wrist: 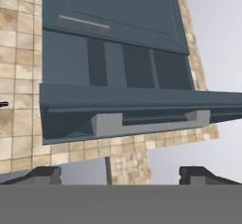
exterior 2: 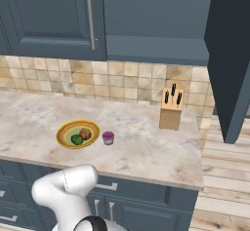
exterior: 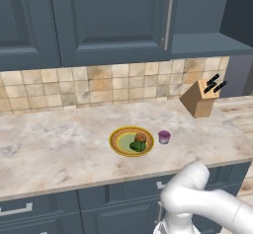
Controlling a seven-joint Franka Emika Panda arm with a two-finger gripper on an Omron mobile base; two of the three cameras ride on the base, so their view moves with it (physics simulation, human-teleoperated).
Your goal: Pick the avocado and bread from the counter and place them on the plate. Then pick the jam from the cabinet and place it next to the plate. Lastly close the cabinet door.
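Observation:
The plate (exterior: 118, 138) (exterior 2: 65, 132) lies on the counter (exterior: 54, 146) with the dark green avocado (exterior: 137, 147) (exterior 2: 76, 139) and the brown bread (exterior: 140, 138) (exterior 2: 85, 133) on it. Just right of the plate stands the pink-purple jam (exterior: 164, 136) (exterior 2: 108, 138). The cabinet (exterior 2: 156, 15) (exterior: 207, 16) is open. Its cabinet door (exterior 2: 229, 64) (wrist: 142, 102) swings out nearly edge-on. In the hand view my gripper (wrist: 120, 175) is open, fingers (wrist: 45, 173) wide apart, a little short of the door's grey bar handle (wrist: 151, 121).
A wooden knife block (exterior: 200, 98) (exterior 2: 172, 109) stands at the counter's right end against the tiled wall. A closed cabinet door with a vertical handle (exterior: 169, 18) (exterior 2: 90, 18) hangs left of the open cabinet. The counter ends right of the block.

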